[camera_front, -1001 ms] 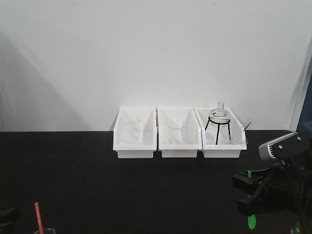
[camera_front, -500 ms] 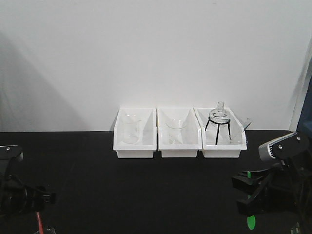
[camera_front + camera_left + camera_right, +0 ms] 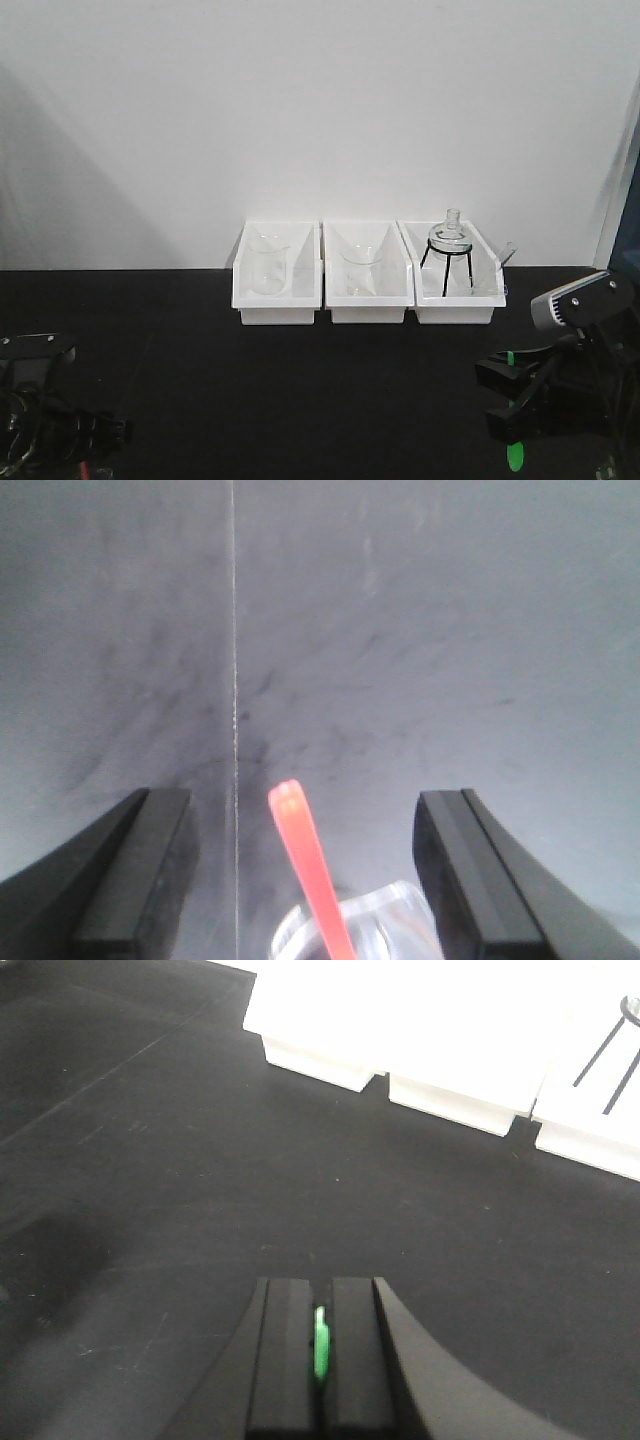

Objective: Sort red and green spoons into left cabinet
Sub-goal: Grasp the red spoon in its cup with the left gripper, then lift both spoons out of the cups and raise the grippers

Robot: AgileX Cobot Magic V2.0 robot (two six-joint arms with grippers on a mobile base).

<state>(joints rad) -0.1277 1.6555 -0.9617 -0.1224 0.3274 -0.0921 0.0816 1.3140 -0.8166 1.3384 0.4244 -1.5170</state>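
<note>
Red plastic shows between the jaws of our left gripper (image 3: 300, 815): the red spoon (image 3: 318, 890) stands with its handle sticking out of a clear glass (image 3: 405, 920). The jaws are spread wide on either side and touch neither. Our right gripper (image 3: 320, 1295) is clamped on the green spoon (image 3: 320, 1345), a sliver of green pinched between its closed jaws. Both grippers sit over the black table (image 3: 300, 400), one low near left, one higher near right, well apart. Three white bins (image 3: 368, 290) holding glassware stand in a row at the far edge, against the wall.
</note>
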